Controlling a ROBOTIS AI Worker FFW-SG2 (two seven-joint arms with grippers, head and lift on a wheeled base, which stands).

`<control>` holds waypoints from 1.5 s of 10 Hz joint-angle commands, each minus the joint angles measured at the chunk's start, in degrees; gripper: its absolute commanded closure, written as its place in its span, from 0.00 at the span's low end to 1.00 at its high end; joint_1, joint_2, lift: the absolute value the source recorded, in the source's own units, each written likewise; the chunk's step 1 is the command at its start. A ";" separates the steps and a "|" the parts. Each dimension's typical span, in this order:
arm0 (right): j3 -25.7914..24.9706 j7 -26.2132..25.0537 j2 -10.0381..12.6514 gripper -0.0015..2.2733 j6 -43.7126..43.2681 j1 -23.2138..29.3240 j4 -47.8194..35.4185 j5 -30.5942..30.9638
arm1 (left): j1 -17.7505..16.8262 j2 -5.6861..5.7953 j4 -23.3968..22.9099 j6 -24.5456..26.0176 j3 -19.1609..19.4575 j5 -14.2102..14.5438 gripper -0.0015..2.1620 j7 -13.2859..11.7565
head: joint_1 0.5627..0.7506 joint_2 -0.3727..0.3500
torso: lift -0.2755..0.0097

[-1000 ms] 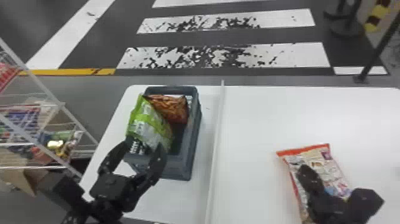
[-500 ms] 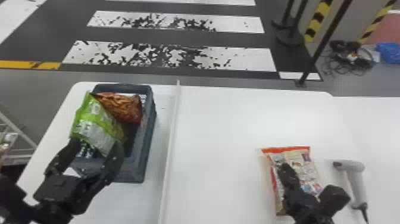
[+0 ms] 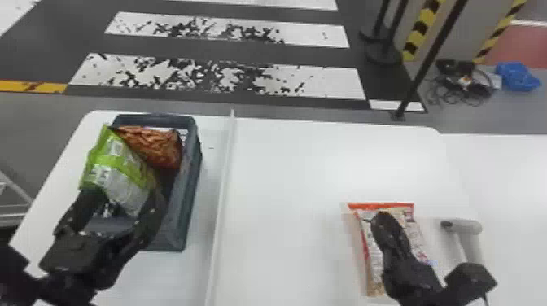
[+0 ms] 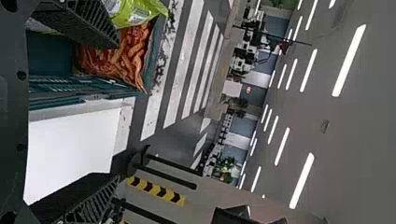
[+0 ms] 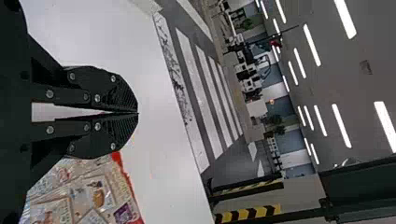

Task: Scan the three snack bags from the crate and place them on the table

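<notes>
Your white table [image 3: 305, 171] has the crate [image 3: 185, 211] on its left side. Left gripper [image 3: 124, 197] is over the crate's near end, fingers spread about the green bag [image 3: 122, 171]; contact, can't tell. Right gripper [image 5: 137, 113] has its tips together near the red-edged bag [image 3: 372, 260] on the table. I'd square your left fingers to the green one, sink a bit deeper, then squeeze gently so it doesn't slip. It leans in the crate, long axis slanting far-left to near-right, crimped end far-left. Scanner's [image 3: 468, 228] right of the red-edged bag.
</notes>
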 commanded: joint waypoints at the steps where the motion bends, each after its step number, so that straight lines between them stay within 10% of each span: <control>1: -2.41 1.16 -0.28 0.10 -0.01 2.39 -4.26 0.73 | -0.23 0.05 -0.25 -0.56 -1.33 -1.77 0.00 1.12 | 0.70 0.45 | 0.84; 8: -23.06 10.66 -4.94 0.03 8.95 -1.48 5.68 3.63 | -4.54 1.81 6.87 -7.42 -8.10 -3.62 0.03 6.13 | 0.70 0.07 | 0.84; 13: -24.56 17.95 -10.13 0.03 21.43 -11.76 19.47 8.55 | -4.63 3.39 7.57 -9.52 -10.03 -4.85 0.03 6.57 | 0.70 0.03 | 0.84; 14: -24.29 18.48 -11.27 0.05 21.43 -13.17 22.11 9.51 | -4.54 3.65 7.31 -9.52 -10.12 -4.85 0.03 6.48 | 0.70 0.03 | 0.84; 15: -23.94 19.09 -12.59 0.35 22.66 -14.75 24.84 10.22 | -4.45 3.74 7.22 -9.52 -10.21 -4.94 0.03 6.48 | 0.70 0.03 | 0.84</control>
